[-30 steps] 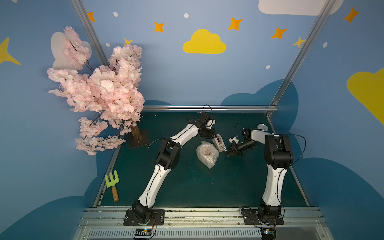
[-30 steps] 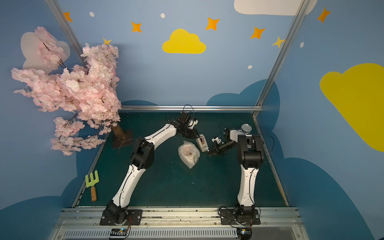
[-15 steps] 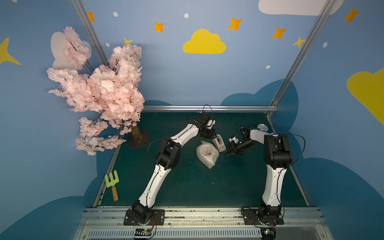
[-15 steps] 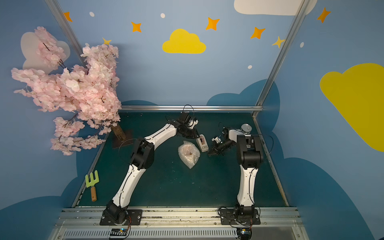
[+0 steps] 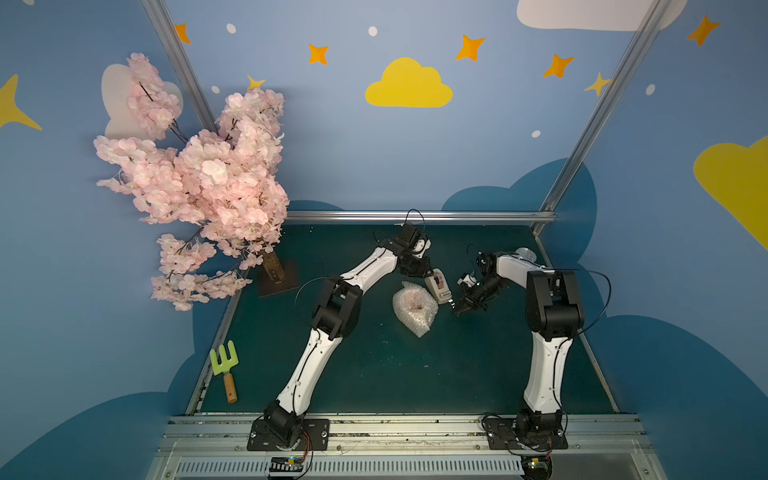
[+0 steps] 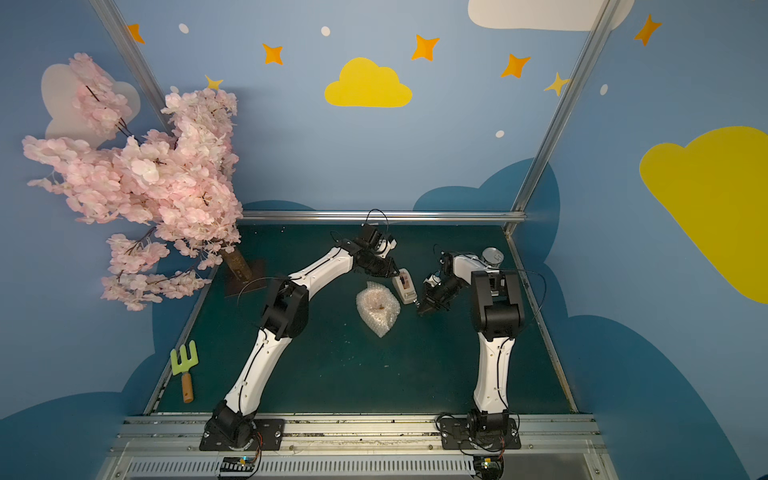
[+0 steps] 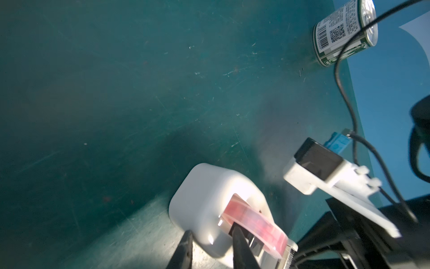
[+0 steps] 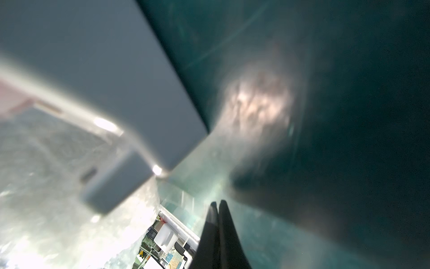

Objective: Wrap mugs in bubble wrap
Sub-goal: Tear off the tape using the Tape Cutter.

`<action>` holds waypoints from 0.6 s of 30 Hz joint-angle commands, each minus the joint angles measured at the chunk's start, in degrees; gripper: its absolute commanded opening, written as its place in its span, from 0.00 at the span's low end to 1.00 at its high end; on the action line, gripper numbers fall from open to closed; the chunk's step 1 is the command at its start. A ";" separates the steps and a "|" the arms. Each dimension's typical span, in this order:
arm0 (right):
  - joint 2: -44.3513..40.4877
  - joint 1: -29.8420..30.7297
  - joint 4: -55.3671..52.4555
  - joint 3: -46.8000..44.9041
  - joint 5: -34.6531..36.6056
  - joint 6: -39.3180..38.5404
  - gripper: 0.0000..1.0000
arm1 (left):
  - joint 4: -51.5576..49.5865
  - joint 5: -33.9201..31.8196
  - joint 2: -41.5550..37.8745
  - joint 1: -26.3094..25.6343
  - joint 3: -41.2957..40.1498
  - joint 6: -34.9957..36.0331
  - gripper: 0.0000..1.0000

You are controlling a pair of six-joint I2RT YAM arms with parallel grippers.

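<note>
left wrist view: i see my left gripper (image 7: pixel 212 231) clamped on one wall of the tape dispenser (image 7: pixel 204 198). right gripper (image 8: pixel 218 202) is pinched closed just beside it. top views: bubble wrap (image 5: pixel 415 316) bundles the mug (image 5: pixel 417 302) mid-tabletop, nearby.

can (image 7: pixel 342 35) | label: barcode and QR code | printed lines too small to read

Front mat (image 5: pixel 415 374) seems open; tape dispenser (image 5: pixel 438 286) crowds bubble wrap (image 5: pixel 414 309).

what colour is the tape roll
Tape roll: translucent pink, clearest in the left wrist view.
</note>
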 commanded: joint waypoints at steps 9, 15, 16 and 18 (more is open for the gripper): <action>-9.63 2.16 -5.42 3.31 -5.22 0.55 0.00 | -4.66 -4.44 -2.73 1.50 -2.19 0.33 0.41; -12.08 3.65 -7.45 7.45 -11.58 -0.23 0.00 | 0.51 -4.25 -7.71 3.04 -5.74 -1.58 0.51; -12.26 4.00 -7.90 8.22 -12.67 -0.34 0.00 | 0.89 -4.29 -8.17 3.31 -5.66 -1.79 0.52; -12.53 5.08 -7.88 9.23 -14.90 -0.25 0.00 | 1.36 -4.12 -9.12 3.83 -5.41 -2.23 0.53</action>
